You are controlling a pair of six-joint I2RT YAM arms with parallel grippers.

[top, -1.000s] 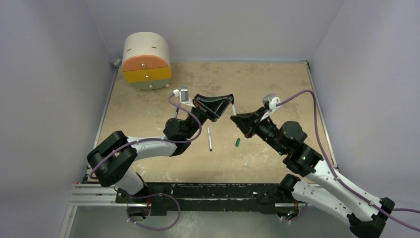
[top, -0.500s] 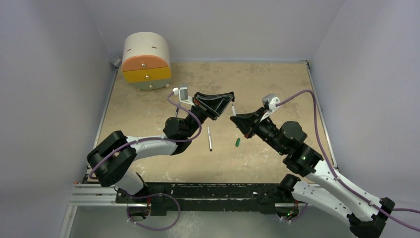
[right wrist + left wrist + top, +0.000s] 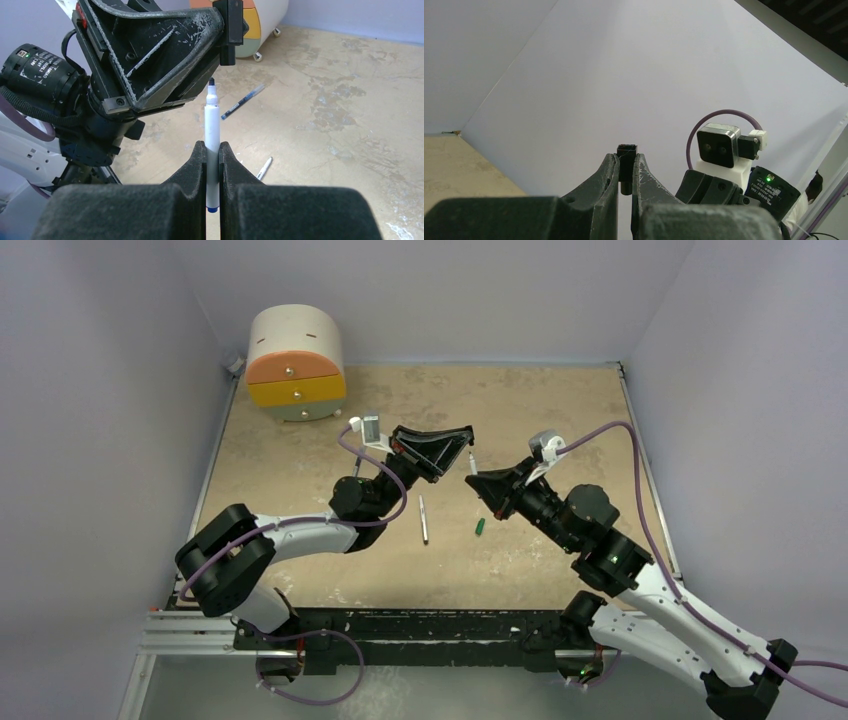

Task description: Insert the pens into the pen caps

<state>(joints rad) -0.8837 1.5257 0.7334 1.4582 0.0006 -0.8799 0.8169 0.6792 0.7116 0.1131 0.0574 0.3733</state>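
Clamping on the black cap (image 3: 626, 150), the left gripper (image 3: 625, 162) is holding it raised above the table (image 3: 560, 410), with the cap's upper end sticking out past the fingertips. The right gripper (image 3: 212, 150) is pinching the white pen (image 3: 212, 115) low on its barrel, jaws closed against it, and is keeping it upright with the dark tip pointing at the left gripper. In the right wrist view the pen tip is sitting just below the cap, close to it but not inside it. In the top view the two grippers are meeting nose to nose over the middle of the table. A second pen (image 3: 242, 101) with a dark barrel and a third pen (image 3: 264, 168) are lying flat on the table, well apart from each other. The green cap (image 3: 480, 527) is lying on the table beside the right arm's wrist. A rounded drawer unit (image 3: 295, 363) is standing at the far left corner.
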